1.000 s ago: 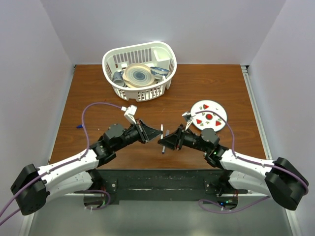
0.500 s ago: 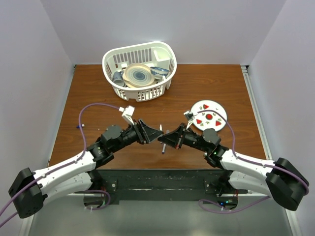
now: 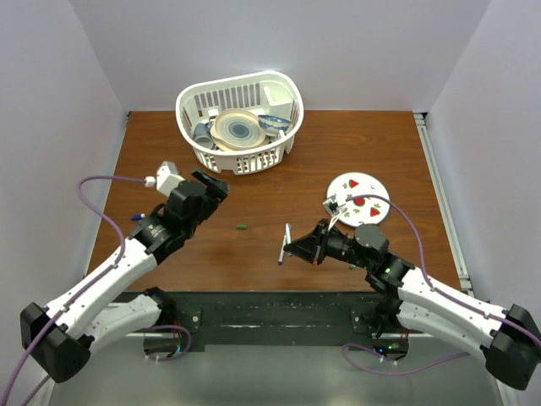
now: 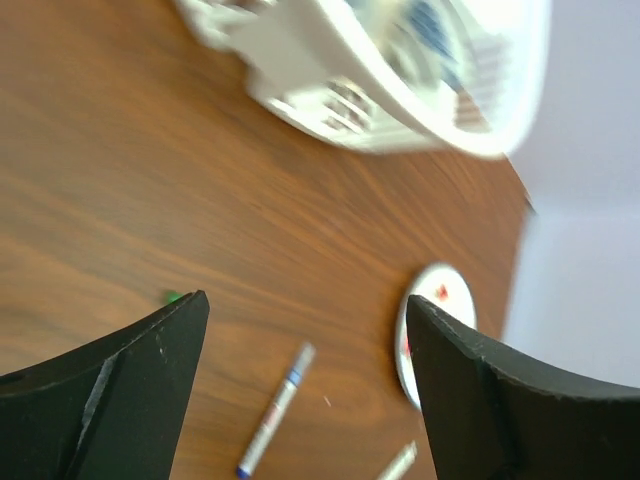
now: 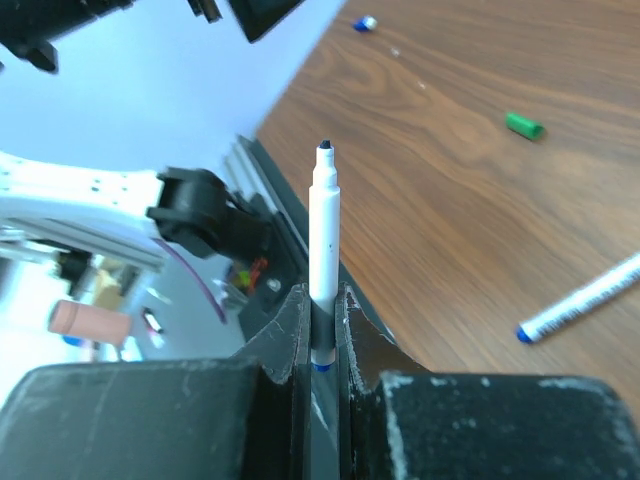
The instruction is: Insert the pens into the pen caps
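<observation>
My right gripper (image 3: 292,245) (image 5: 318,300) is shut on a white pen (image 5: 323,235), gripped near its blue-ringed rear end, dark tip up in the wrist view. From above, a white pen (image 3: 285,244) shows right at its fingertips. My left gripper (image 3: 215,183) (image 4: 308,300) is open and empty, raised near the basket. A loose blue-tipped pen (image 4: 275,410) lies on the wood below it, and another pen's end (image 4: 400,462) shows at the frame's bottom. One loose pen (image 5: 590,298) lies left of my right fingers. A green cap (image 3: 243,227) (image 4: 173,297) (image 5: 523,125) lies mid-table. A blue cap (image 3: 135,217) (image 5: 365,22) sits near the left edge.
A white basket (image 3: 254,159) (image 4: 450,120) of dishes stands at the back centre. A white plate (image 3: 380,190) (image 4: 430,310) with red pieces lies right of centre, partly under my right arm's cable. Grey walls close in both sides, and a black rail (image 5: 270,180) runs along the near edge.
The two grippers were together over mid-table. The left one opened, let go of the pen and swung back to the left. The right one shut on the pen and keeps it.
</observation>
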Action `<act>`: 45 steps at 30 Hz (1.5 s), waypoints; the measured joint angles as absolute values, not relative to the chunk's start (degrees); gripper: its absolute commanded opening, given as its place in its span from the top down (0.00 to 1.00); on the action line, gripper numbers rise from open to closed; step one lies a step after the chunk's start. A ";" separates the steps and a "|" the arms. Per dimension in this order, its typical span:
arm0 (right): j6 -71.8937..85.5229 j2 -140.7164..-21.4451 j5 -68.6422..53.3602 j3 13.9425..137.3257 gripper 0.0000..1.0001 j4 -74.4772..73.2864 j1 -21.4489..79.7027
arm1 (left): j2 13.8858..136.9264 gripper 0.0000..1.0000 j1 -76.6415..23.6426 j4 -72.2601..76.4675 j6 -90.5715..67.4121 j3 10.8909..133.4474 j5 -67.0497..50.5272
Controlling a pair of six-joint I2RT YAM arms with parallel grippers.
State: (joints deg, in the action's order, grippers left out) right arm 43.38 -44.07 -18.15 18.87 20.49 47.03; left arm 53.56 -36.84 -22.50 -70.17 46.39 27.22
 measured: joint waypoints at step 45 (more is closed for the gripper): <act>35.88 -44.45 -14.59 28.27 1.00 0.01 47.16 | 94.65 0.34 13.54 -36.12 -73.67 58.92 33.08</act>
State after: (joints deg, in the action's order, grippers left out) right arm 35.88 -44.45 -14.59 28.27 0.01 47.16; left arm 94.65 13.54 -36.12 -73.67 58.92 33.08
